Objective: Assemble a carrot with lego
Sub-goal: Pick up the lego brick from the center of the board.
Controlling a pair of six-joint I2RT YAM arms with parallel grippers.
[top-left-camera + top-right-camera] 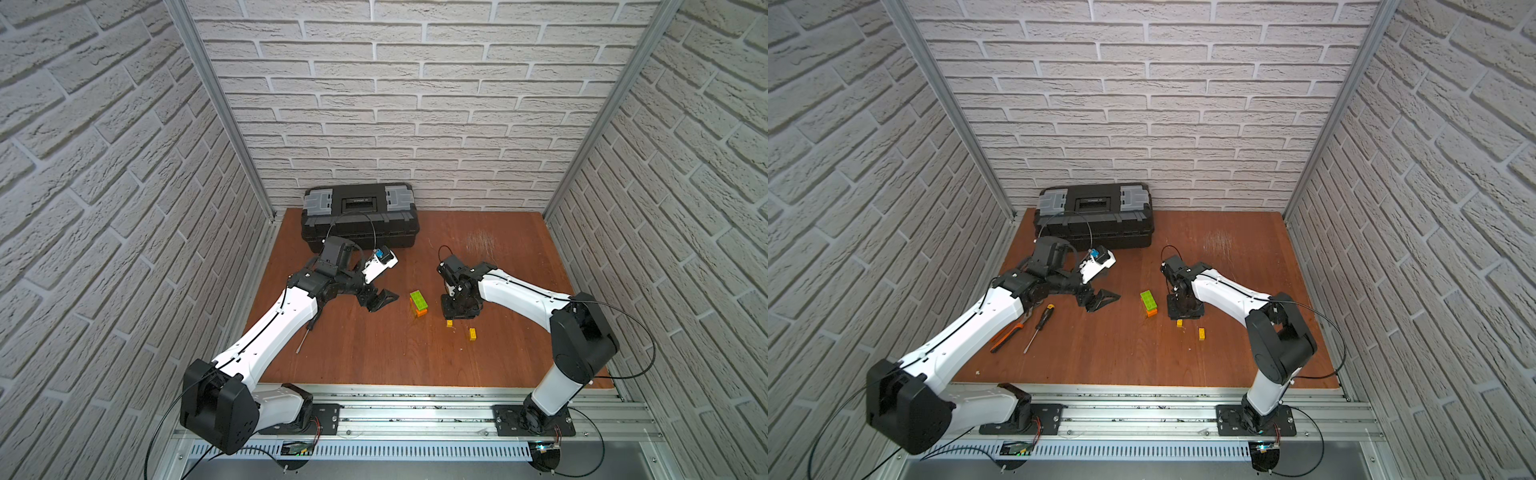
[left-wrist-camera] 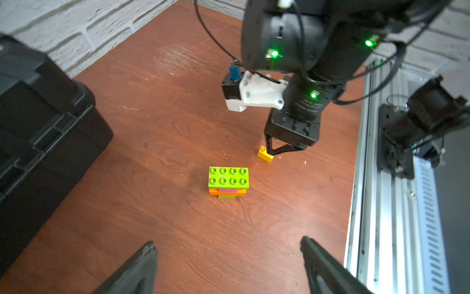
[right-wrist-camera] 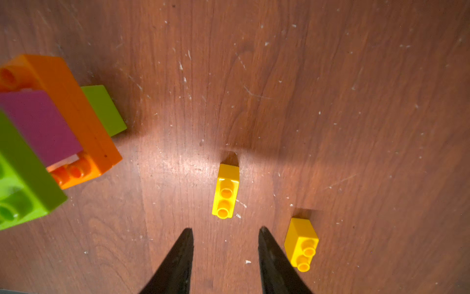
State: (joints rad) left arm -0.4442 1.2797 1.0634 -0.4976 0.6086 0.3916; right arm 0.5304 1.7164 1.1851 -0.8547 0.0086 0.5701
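A stack of lime-green, pink and orange studded plastic bricks (image 1: 419, 303) stands mid-table, between the wide-open, empty left gripper (image 2: 228, 241) and the part-open, empty right gripper (image 3: 225, 230). A small yellow studded brick (image 3: 225, 191) lies loose just ahead of the right tips, on the near side.

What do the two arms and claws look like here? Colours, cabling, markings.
The left arm and right arm have white shell links between black joint housings, with thin black cables looping alongside. The left claw and right claw each have two black tapered fingers. Green lights glow on the right wrist, beside a white camera bracket.
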